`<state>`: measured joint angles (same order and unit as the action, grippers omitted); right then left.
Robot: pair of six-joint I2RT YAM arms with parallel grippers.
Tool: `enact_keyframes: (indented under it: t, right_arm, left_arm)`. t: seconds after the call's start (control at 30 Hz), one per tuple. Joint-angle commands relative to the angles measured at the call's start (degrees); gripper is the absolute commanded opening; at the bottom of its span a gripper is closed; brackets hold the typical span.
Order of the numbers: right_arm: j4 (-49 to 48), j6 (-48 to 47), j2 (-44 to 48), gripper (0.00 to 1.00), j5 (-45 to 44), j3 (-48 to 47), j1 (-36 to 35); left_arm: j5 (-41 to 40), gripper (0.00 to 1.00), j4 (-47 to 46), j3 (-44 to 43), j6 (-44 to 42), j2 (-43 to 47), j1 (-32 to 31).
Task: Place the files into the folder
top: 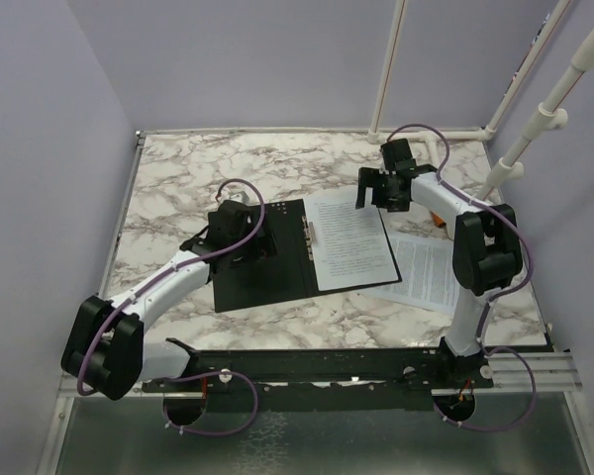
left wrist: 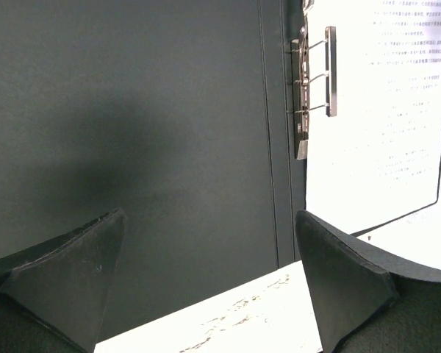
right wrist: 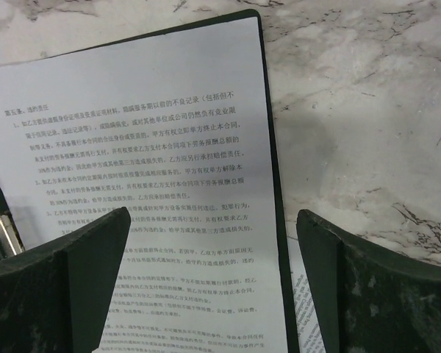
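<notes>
Black-lined flat folder lies open on the marbled bench, one white printed sheet on its right face, a second white sheet loose just beside. Left gripper and right gripper hover wide, empty. Risk: the floppy loose page could slide or crease under a pinch.

A white, grey-veined marble-pattern table carries an open flat black folder, spread beneath the fingers of the left gripper and the right gripper. One white printed paper sheet lies right of the right fingers, against the folder's edge.
</notes>
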<state>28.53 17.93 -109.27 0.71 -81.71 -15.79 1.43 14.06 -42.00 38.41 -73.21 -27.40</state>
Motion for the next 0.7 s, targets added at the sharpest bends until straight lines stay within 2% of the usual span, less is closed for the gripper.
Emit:
enact_keyframes:
  t: [0.0,0.3,0.67]
  right_arm:
    - [-0.23,-0.62,-2.79,1.0,2.41,-2.17,1.26]
    - [-0.75,-0.54,-5.6,1.0,4.74,-1.46,1.99]
    - [-2.55,-0.01,-6.65,1.0,8.57,0.87,2.08]
  left_arm:
    - [-3.11,0.99,5.0,-3.84,-3.76,2.98,0.45]
    - [-5.9,0.99,9.48,-6.44,-7.97,6.22,0.94]
    - [-7.48,0.99,10.54,-5.68,-9.94,8.33,0.94]
